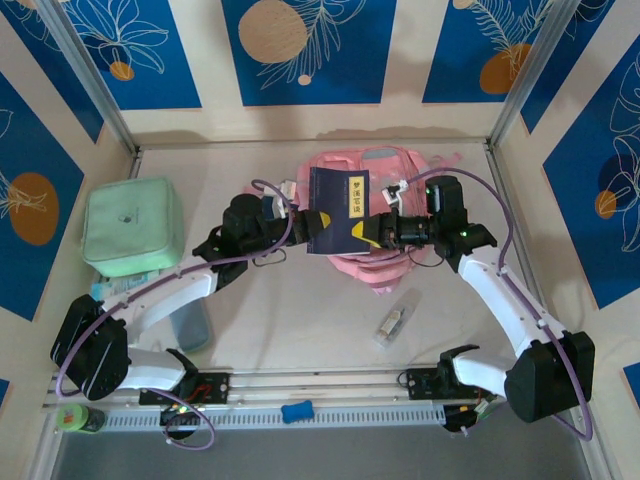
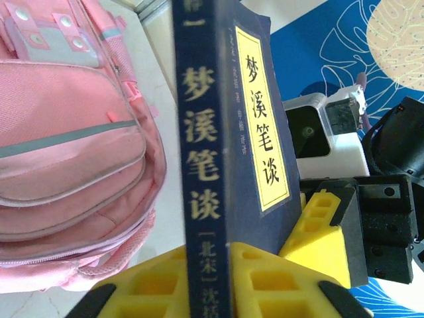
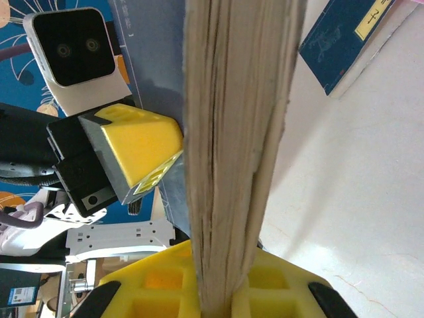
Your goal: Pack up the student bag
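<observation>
**Clamping from both sides**

Over the bench's (image 1: 300, 315) middle, the left hand (image 1: 303, 222) is clenched on the dark blue book's (image 1: 338, 205) spine, the right hand (image 1: 372, 232) on its page edge. Under it, the pink student bag (image 1: 335, 162) lies toward the far side.

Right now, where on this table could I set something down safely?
The widest bare patch of table is ringed by the left arm, the right arm, the book and the small clear object. Another lies at the back, between the mint-green case and the pink bag. Around the book it is crowded.
</observation>
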Tool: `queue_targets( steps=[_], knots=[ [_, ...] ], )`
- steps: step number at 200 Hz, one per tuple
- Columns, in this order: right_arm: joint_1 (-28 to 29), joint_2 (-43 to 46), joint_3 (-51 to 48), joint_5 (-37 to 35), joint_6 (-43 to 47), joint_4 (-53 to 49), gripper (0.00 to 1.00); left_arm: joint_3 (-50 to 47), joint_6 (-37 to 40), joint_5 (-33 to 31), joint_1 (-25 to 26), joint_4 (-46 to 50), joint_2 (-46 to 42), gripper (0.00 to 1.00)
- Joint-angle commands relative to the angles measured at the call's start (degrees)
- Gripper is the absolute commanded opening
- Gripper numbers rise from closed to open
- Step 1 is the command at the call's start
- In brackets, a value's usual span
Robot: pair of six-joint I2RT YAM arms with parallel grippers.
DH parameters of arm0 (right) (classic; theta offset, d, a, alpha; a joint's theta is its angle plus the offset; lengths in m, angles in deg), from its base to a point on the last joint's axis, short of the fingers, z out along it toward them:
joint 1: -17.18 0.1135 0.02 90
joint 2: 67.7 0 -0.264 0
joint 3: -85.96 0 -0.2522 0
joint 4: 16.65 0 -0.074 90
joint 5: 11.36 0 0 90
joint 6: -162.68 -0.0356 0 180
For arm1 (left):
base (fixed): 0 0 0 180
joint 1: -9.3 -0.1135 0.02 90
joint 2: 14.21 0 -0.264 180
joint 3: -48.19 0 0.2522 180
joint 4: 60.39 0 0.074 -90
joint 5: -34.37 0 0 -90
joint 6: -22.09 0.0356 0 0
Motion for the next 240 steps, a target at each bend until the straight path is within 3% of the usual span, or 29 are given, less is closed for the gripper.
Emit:
queue_targets(
  steps=[1, 35, 66, 100, 148, 205, 240],
  knots=[
    [-0.7, 1.2, 2.0, -1.2, 1.9, -3.0, 0.0, 2.6, 3.9, -0.7, 0.9, 2.9, 0.2, 0.23],
    [-3.3, 1.8, 2.7, -2.8, 3.1, -7.4, 0.0, 4.3, 10.8, -1.4, 1.0, 8.8, 0.2, 0.4],
    [-7.8, 3.9, 2.6, -5.1, 3.9, -11.9, 0.0, 9.1, 26.6, -5.7, 2.3, 21.0, 2.0, 0.52],
    [-12.9, 6.2, 2.4, -9.3, 5.0, -17.9, 0.0, 14.7, 44.8, -10.1, 5.1, 29.1, 7.8, 0.58],
    [-21.2, 9.7, 1.6, -14.1, 6.4, -25.2, 0.0, 27.9, 61.2, -14.2, 7.9, 39.2, 21.3, 0.64],
    [-32.4, 12.2, -1.1, -14.9, 6.8, -27.4, 0.0, 41.0, 72.1, -17.6, 10.0, 42.4, 36.2, 0.68],
    [-34.5, 12.7, -2.3, -14.9, 6.3, -26.7, 0.0, 48.9, 75.6, -18.8, 11.0, 44.9, 43.8, 0.68]
  ],
)
